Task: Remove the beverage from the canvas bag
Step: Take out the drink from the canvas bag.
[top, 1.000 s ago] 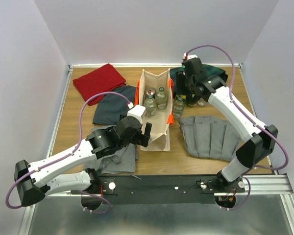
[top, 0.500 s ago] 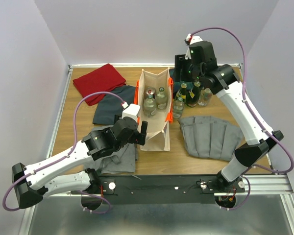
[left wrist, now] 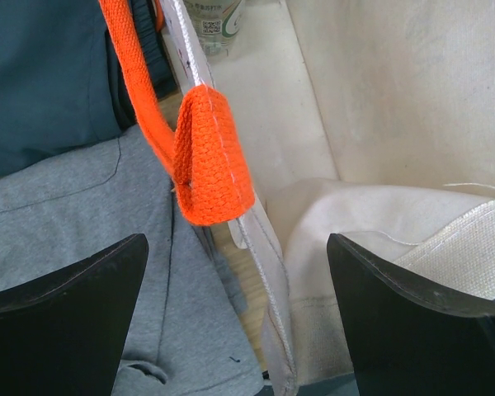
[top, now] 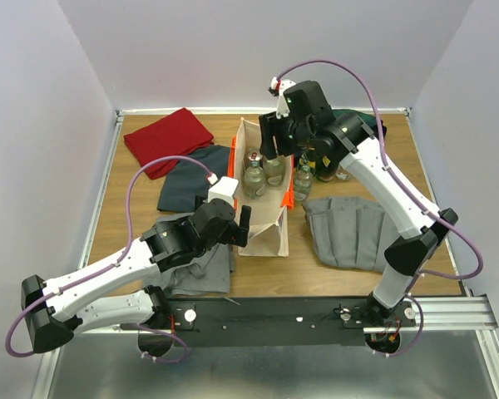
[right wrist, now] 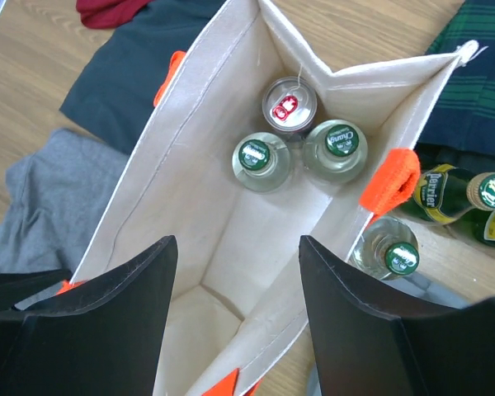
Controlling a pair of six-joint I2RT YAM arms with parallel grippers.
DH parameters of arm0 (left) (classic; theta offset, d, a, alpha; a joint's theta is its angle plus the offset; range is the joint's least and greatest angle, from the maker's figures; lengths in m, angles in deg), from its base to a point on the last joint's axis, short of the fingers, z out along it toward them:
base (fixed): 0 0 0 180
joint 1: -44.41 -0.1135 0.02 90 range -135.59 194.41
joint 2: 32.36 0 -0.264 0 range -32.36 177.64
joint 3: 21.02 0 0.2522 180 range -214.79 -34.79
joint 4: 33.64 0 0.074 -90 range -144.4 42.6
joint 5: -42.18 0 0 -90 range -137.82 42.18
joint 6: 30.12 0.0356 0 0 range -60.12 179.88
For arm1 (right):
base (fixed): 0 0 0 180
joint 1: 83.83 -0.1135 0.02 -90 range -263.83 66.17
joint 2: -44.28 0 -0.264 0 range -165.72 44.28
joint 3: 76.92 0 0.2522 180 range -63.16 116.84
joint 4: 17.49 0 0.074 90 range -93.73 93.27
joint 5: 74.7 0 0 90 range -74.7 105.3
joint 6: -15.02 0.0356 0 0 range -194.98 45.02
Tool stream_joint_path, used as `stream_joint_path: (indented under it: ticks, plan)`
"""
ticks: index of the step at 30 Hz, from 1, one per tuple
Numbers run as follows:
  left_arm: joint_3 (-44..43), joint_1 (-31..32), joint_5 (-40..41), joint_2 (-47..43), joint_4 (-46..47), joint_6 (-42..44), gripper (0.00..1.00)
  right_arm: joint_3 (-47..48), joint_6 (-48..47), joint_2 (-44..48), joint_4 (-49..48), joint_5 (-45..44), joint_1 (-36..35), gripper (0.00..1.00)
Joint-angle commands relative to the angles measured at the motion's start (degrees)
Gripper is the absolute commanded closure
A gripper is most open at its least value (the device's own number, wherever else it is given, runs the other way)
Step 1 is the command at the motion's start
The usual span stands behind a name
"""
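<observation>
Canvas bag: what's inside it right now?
Inside the canvas bag, at its far end, stand one can with a red tab and two green-capped clear bottles. The near floor looks bare, though the right gripper's fingers cover part of it.

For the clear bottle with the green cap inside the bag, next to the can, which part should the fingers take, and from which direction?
Probably its neck just under the green cap, from straight above. The left bottle stands upright deep in the canvas bag, whose tall walls block any side approach. The can and a second bottle crowd it, so only the narrow top leaves room. The right gripper is open above the bag.
</observation>
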State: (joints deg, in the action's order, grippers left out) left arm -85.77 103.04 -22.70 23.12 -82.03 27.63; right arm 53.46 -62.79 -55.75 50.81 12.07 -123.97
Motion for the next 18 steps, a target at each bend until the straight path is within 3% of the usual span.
stream_joint_path:
  ticks: [1,9,18]
  plan:
    - [-0.9,0.2,2.0,-0.1,-2.0,-0.1,0.01,-2.3,-1.9,-1.0,0.3,2.9,-0.6,0.30]
    - [-1.9,0.1,1.7,-0.4,-3.2,1.0,0.01,-4.6,-2.4,-5.4,-2.2,-0.4,-0.7,0.17]
    - [-1.8,0.2,2.9,-0.4,-4.5,1.6,0.01,-5.5,-3.7,-9.1,-5.4,1.2,-0.7,0.16]
